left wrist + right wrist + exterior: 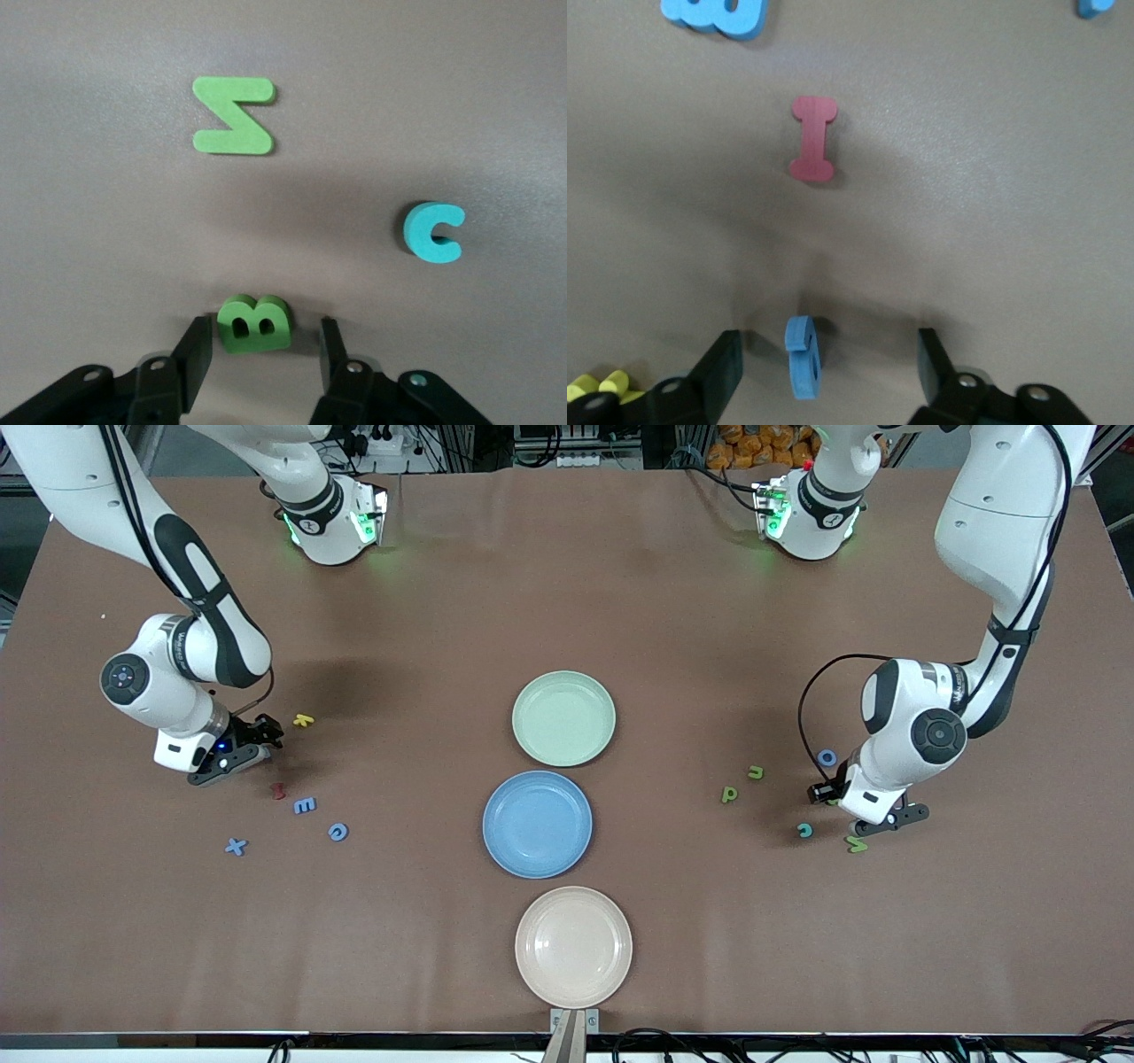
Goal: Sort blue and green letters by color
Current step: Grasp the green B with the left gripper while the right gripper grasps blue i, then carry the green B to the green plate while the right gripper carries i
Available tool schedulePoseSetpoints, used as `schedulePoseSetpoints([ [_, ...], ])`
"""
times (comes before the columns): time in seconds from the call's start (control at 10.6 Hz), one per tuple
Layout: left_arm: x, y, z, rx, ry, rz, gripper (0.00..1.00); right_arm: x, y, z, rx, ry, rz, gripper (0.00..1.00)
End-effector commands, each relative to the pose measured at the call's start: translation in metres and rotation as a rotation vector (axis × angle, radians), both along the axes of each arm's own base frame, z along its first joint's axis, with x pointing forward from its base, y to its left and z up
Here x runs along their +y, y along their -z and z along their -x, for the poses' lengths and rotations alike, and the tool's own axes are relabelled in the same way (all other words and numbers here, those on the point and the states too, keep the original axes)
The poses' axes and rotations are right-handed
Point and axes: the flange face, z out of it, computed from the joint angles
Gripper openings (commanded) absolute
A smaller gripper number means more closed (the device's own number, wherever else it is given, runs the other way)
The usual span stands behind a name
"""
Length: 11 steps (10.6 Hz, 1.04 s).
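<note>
Down the middle of the counter (673,602) runs a column of three plates: green plate (563,718), blue plate (537,824), white plate (573,947). Wide bare brown lies on either side. At centre-left of the front view the right tool (232,755) sits low, well in from the counter's edge. Its wrist view shows the fingers spread wide around a small blue piece (803,356) standing on edge, neither finger touching it, with a red letter (812,139) higher in that frame. The front view hides that piece but shows a blue E (305,805), C (337,832) and X (236,847) lower down. At centre-right, the left tool (864,815) is part open, its fingers flanking a green B (255,323) with small gaps; a green Z shape (233,116) and teal c (433,232) lie higher in its wrist view.
</note>
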Motion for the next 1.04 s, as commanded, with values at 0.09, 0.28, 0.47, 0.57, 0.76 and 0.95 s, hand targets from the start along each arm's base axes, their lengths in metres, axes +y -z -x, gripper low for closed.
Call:
schedulePoseSetpoints([
  [0.09, 0.007, 0.003, 0.001, -0.015, 0.031, -0.033, 0.48, 0.001, 0.001, 0.013, -0.003, -0.012, -0.001, 0.56],
  [0.28, 0.005, 0.002, 0.000, -0.018, 0.037, -0.034, 0.24, 0.002, 0.000, 0.012, -0.006, -0.014, 0.000, 0.37],
  [0.47, 0.001, 0.001, -0.001, -0.022, 0.039, -0.033, 0.00, 0.003, -0.001, 0.012, -0.008, -0.005, 0.000, 0.27],
  [0.57, -0.007, -0.008, -0.003, -0.033, 0.039, -0.031, 0.00, 0.004, -0.001, 0.011, -0.008, -0.005, -0.001, 0.20],
  [0.76, -0.046, -0.037, -0.001, -0.045, 0.052, -0.016, 0.00, 0.005, -0.002, 0.009, -0.011, 0.003, -0.002, 0.11],
  [0.95, -0.111, -0.072, 0.010, -0.029, 0.016, -0.001, 0.00, 0.005, -0.002, 0.008, -0.007, 0.009, -0.003, 0.03],
])
